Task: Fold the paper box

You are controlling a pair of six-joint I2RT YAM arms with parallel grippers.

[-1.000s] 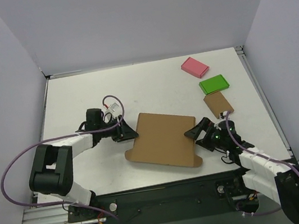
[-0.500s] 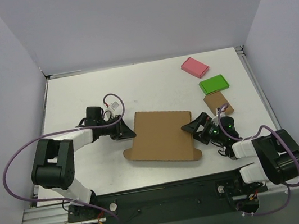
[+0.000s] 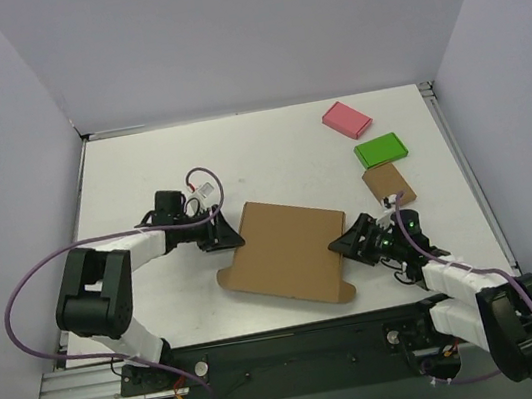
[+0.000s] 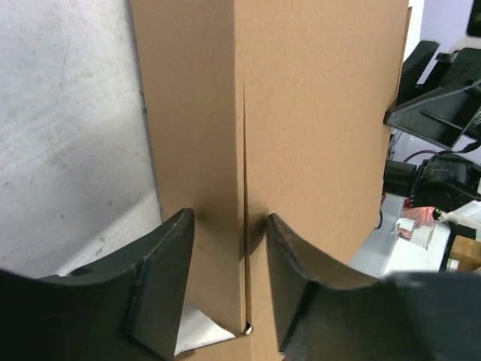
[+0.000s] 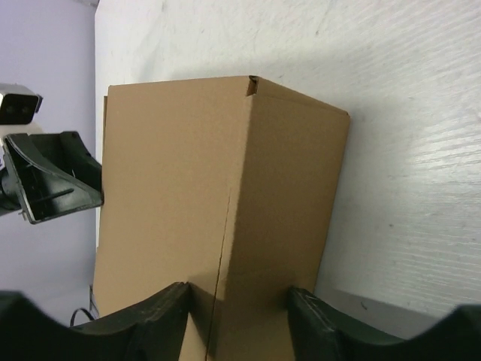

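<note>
The paper box (image 3: pixel 289 249) is a flat brown cardboard box lying closed on the white table (image 3: pixel 269 153), just ahead of the arms. My left gripper (image 3: pixel 228 234) is at its left side wall. In the left wrist view (image 4: pixel 228 222) the two fingers straddle the box's (image 4: pixel 316 113) edge, one on the side wall and one on the top face. My right gripper (image 3: pixel 342 245) is at the box's right side. In the right wrist view (image 5: pixel 237 293) its fingers clasp the box's (image 5: pixel 173 173) side wall and top in the same way.
A pink block (image 3: pixel 346 119), a green block (image 3: pixel 382 150) and a small brown block (image 3: pixel 388 183) lie at the right, the brown one just beyond my right gripper. Grey walls enclose the table on three sides.
The box has turned slightly and its right end has shifted toward the near edge, along with my right gripper. My left gripper has stayed almost in place on the left side.
</note>
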